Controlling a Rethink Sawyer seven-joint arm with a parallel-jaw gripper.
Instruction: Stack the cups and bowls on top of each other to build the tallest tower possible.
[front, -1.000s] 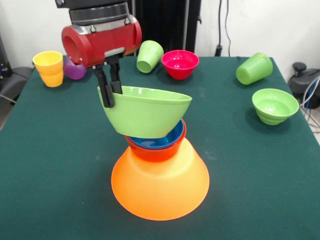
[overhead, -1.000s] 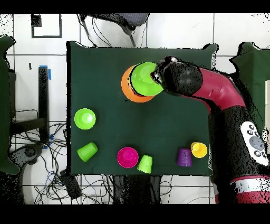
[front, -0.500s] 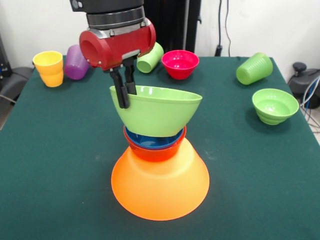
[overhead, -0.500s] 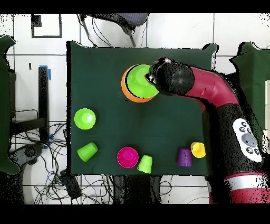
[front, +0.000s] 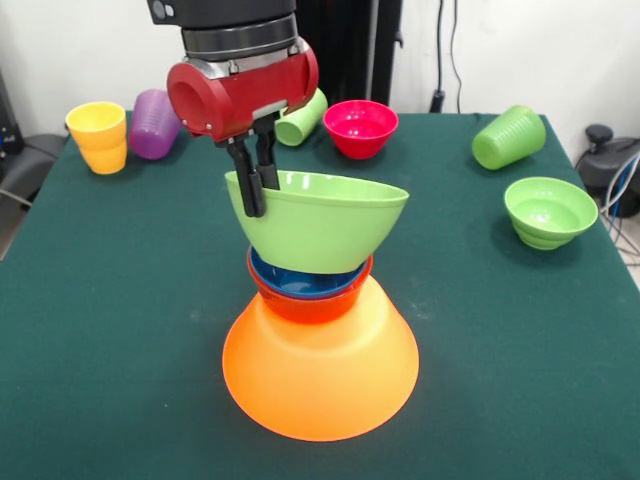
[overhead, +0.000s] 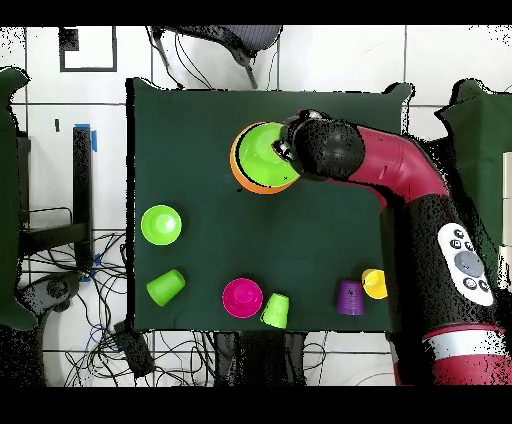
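Note:
The tower stands mid-table: the huge orange bowl (front: 320, 375) upside down as base, a red-orange bowl (front: 310, 300) on it, a blue bowl (front: 305, 280) inside that. My gripper (front: 257, 192) is shut on the left rim of the large light green bowl (front: 325, 230), which hangs slightly tilted just above the blue bowl. In the overhead view the green bowl (overhead: 262, 152) covers the orange bowl (overhead: 238, 168), with my gripper (overhead: 286, 150) at its right rim. Loose: yellow cup (front: 99, 136), purple cup (front: 152, 124), two light green cups (front: 302, 118) (front: 509, 137), pink bowl (front: 360, 127), small green bowl (front: 549, 211).
The green cloth table (front: 120, 300) ends at its right edge near the small green bowl. Cables and a chair base lie on the floor beyond the table in the overhead view. My arm (overhead: 400, 180) reaches in from the right in the overhead view.
My gripper has carried the large light green bowl rightward in the front view, from offset left of the tower to centred over the blue bowl.

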